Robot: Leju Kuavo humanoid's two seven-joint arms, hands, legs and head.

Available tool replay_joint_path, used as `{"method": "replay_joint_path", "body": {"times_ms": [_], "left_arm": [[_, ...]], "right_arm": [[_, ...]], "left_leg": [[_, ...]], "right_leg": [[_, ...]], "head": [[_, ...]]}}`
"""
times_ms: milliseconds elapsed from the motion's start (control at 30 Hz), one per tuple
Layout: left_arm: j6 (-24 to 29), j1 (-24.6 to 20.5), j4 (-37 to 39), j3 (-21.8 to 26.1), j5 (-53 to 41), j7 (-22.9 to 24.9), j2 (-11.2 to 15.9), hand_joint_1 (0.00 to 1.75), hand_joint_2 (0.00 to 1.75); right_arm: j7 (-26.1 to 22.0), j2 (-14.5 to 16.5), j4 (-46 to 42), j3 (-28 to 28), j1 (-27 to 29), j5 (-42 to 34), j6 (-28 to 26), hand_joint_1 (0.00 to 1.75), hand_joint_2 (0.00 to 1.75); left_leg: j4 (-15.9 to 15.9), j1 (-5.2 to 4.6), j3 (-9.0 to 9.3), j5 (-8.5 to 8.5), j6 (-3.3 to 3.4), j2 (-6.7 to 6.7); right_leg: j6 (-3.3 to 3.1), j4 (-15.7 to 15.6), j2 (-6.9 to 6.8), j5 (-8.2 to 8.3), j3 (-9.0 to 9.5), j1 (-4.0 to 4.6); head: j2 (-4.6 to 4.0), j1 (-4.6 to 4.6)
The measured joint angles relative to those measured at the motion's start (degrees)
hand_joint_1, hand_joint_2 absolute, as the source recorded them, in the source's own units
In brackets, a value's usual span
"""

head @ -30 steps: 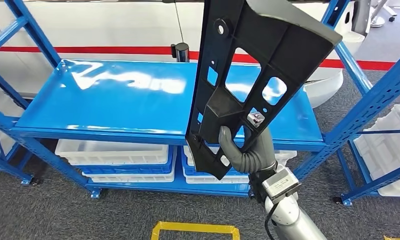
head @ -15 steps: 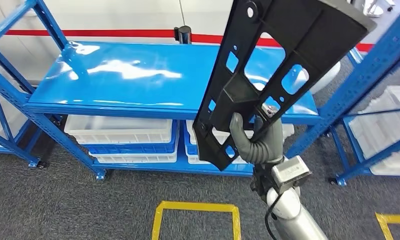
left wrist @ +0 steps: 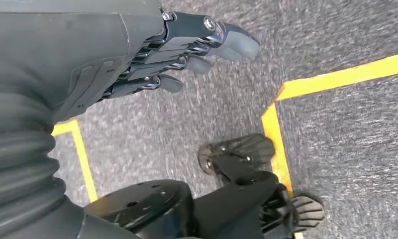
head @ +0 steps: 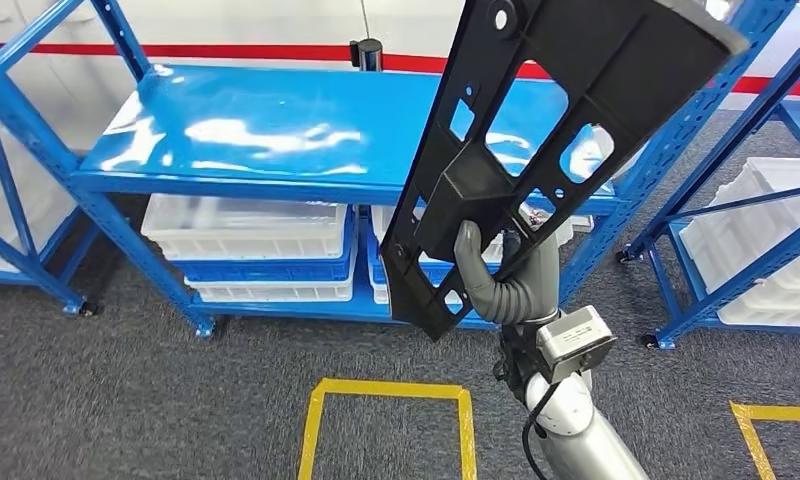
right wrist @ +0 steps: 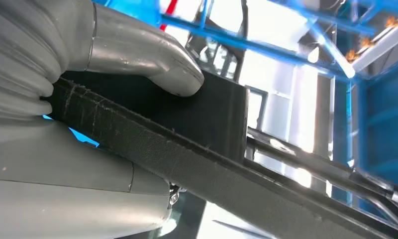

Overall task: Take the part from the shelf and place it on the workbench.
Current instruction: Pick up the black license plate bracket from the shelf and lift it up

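Three blue shelves (head: 276, 130) stand on grey carpet (head: 126, 400); right hand (head: 506, 285) grips black part (head: 556, 110).

We note white bins (head: 246, 228) stacked on blue trays under the rack. Grey carpet (head: 126, 400) carries yellow tape outlines (head: 386, 388). A red stripe (head: 226, 55) runs along the white wall. More white bins (head: 766, 250) sit at right.

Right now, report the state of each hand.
Left hand: holds nothing, fingers close together and fairly straight; it is open.
Right hand: grips the black plastic part.
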Motion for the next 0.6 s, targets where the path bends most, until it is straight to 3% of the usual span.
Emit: {"method": "replay_joint_path", "body": {"times_ms": [67,100,167,233,267,333,400,433,500,533,600], "left_arm": [[0.01,-0.01,0.02,0.01,0.01,0.01,0.07,0.00,1.75],[0.01,-0.01,0.03,0.01,0.01,0.02,0.14,0.00,1.75],[0.03,0.00,0.05,0.03,0.02,0.03,0.32,0.00,1.75],[0.05,-0.02,0.05,0.05,0.01,0.04,0.43,0.00,1.75],[0.03,-0.01,0.05,0.06,-0.02,0.04,0.44,0.00,1.75],[-0.03,0.02,0.05,0.05,-0.07,0.04,0.43,0.00,1.75],[-0.05,0.02,0.04,0.05,-0.14,0.04,0.38,0.00,1.75],[-0.05,0.03,0.03,0.05,-0.24,0.04,0.34,0.00,1.75],[-0.05,0.08,0.02,0.05,-0.51,0.04,0.26,0.00,1.75],[-0.05,0.14,0.02,0.05,-0.65,0.05,0.23,0.00,1.75],[-0.05,0.31,0.06,0.05,-0.76,0.08,0.24,0.00,1.75]], "right_arm": [[-0.01,0.04,0.04,-0.01,0.04,0.03,-0.01,1.75,1.75],[0.00,0.03,0.07,-0.05,0.08,0.04,-0.02,1.75,1.75],[0.02,0.01,0.12,-0.19,0.11,0.00,-0.03,1.75,1.75],[0.03,-0.10,0.12,-0.26,0.07,-0.75,0.76,1.75,1.75],[-0.06,-0.27,0.13,-0.24,0.07,-1.39,1.55,1.75,1.75],[-0.47,-0.80,0.17,-0.09,0.21,-2.46,3.05,1.75,1.75],[-1.12,-1.22,0.19,0.02,0.36,-2.66,3.56,1.75,1.75],[-1.48,-1.31,0.13,0.02,0.39,-2.52,3.60,1.75,1.75],[-2.44,-1.39,-0.09,-0.03,0.65,-1.89,3.47,1.75,1.75],[-2.89,-1.43,-0.27,-0.11,0.93,-1.50,3.37,1.75,1.75],[-3.48,-1.54,-0.58,-0.25,1.57,-0.88,3.22,1.75,1.75]], "left_leg": [[-0.47,-0.64,-0.88,0.83,1.49,0.11],[-0.53,-0.88,-1.58,1.49,2.37,0.27],[-0.71,-1.07,-3.41,3.07,3.84,0.65],[-0.69,-1.34,-5.33,4.72,4.42,0.79],[-0.67,-1.49,-6.39,5.61,4.50,0.85],[-0.62,-1.70,-8.74,7.42,4.51,0.99],[-0.58,-1.73,-10.70,9.11,4.33,1.05],[-0.52,-1.79,-11.41,9.85,4.12,1.03],[-0.75,-1.80,-12.02,11.44,3.50,1.11],[-1.05,-1.77,-12.05,12.19,3.12,1.18],[-1.45,-1.54,-12.15,12.73,2.42,1.18]], "right_leg": [[0.83,-0.14,-0.01,0.88,-0.40,-0.28],[0.89,0.24,0.00,0.42,-0.93,-0.45],[0.13,3.94,0.04,-3.44,-2.81,-0.53],[-0.85,11.24,0.10,-8.83,-4.90,-0.23],[-0.90,14.74,0.12,-10.32,-5.32,-0.07],[-0.29,17.32,0.13,-10.04,-3.74,0.31],[0.01,12.40,0.10,-8.49,1.71,0.84],[-0.34,7.71,0.05,-8.88,5.61,1.17],[-1.03,0.72,-0.10,-10.40,10.42,1.65],[-1.27,-0.94,-0.12,-10.75,11.18,1.82],[-1.70,-1.25,-0.09,-9.54,10.28,1.55]], "head": [[0.00,0.25],[0.00,0.30],[0.00,0.48],[0.00,0.59],[0.00,0.58],[0.00,0.57],[0.00,0.57],[0.00,0.59],[0.00,0.51],[0.00,0.51],[0.00,0.55]]}}
